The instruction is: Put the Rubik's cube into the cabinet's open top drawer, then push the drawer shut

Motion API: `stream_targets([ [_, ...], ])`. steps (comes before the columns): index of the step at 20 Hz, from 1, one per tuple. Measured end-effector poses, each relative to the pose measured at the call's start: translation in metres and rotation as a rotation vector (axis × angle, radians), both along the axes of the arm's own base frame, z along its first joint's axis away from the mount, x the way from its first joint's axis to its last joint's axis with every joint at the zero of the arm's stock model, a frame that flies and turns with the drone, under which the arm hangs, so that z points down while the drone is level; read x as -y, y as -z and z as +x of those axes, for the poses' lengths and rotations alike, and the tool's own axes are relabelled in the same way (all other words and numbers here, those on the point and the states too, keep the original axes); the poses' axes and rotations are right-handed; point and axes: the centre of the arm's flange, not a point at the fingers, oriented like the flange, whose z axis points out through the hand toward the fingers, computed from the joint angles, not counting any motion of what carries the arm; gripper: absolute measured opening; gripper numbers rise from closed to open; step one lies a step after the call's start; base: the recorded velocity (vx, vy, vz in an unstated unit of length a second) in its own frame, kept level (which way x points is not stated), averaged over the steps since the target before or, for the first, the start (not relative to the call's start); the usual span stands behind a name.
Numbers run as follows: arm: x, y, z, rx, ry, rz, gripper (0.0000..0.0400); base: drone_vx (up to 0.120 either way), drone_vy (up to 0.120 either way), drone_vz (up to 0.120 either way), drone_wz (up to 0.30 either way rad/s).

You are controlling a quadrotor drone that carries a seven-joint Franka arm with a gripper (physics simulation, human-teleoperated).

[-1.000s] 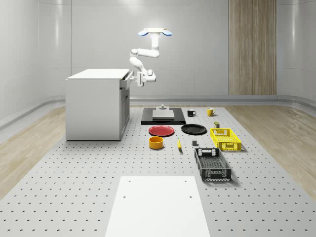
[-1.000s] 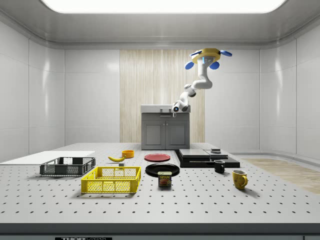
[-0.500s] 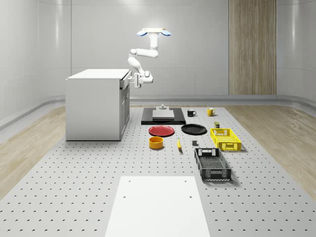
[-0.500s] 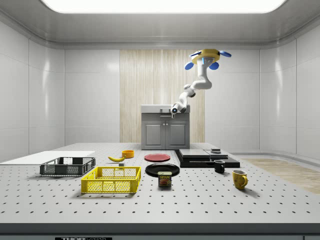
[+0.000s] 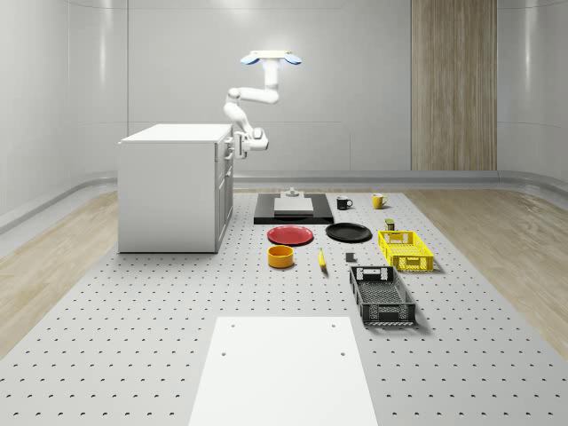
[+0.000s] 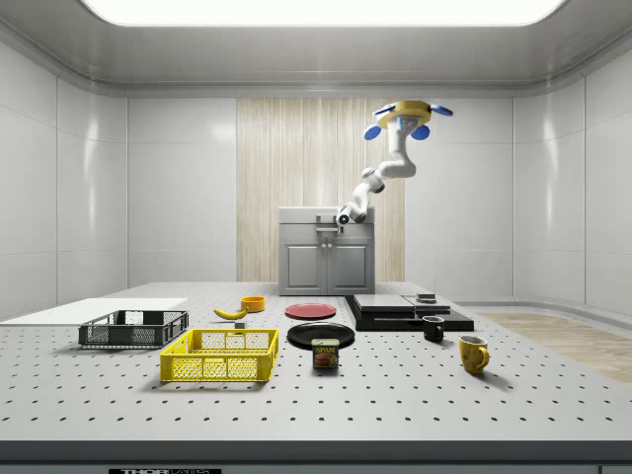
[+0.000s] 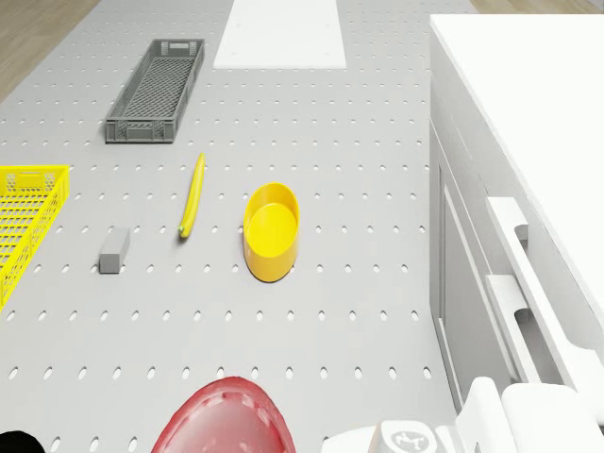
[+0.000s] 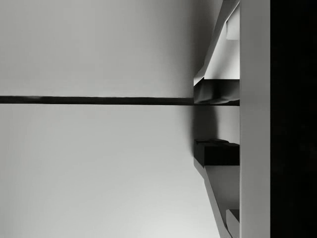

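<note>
The white cabinet [image 5: 173, 186] stands at the whole-scene view's left, and its top drawer [image 5: 225, 147] sits about flush with the front. My drone [image 5: 271, 59] hovers high, just off the cabinet's front. The arm reaches down and puts my gripper [image 5: 238, 147] against the drawer front. From the side, the gripper [image 6: 341, 219] meets the cabinet [image 6: 326, 257] just under its top. In the wrist view the gripper [image 8: 216, 122] is close to a flat grey panel [image 8: 99, 168], a narrow gap between its fingertips [image 8: 216, 92] and nothing held. The drawer handle [image 7: 528, 274] lies below the drone.
On the perforated floor right of the cabinet lie a red plate [image 5: 290, 235], black plate [image 5: 348, 232], yellow bowl [image 5: 280, 256], banana [image 5: 321, 259], yellow crate [image 5: 405, 249] and dark crate [image 5: 382, 295]. A black slab [image 5: 293, 213] and two mugs [image 5: 344, 203] sit farther back.
Drone, arm and gripper have moved towards the cabinet, to the whole-scene view's left. The top drawer, which stuck out before, has slid in level with the cabinet front.
</note>
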Motion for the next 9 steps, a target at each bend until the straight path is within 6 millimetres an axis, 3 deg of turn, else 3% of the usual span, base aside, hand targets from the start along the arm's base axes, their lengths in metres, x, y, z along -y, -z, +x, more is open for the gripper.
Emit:
stream_targets([
  [5,-0.0003,0.0003,0.0002,-0.005,0.0,0.0,0.0105,0.0,0.12,0.0,0.0],
  [9,-0.0005,0.0002,0.0001,-0.006,0.0,0.0,0.0105,0.0,0.01,0.0,0.0],
])
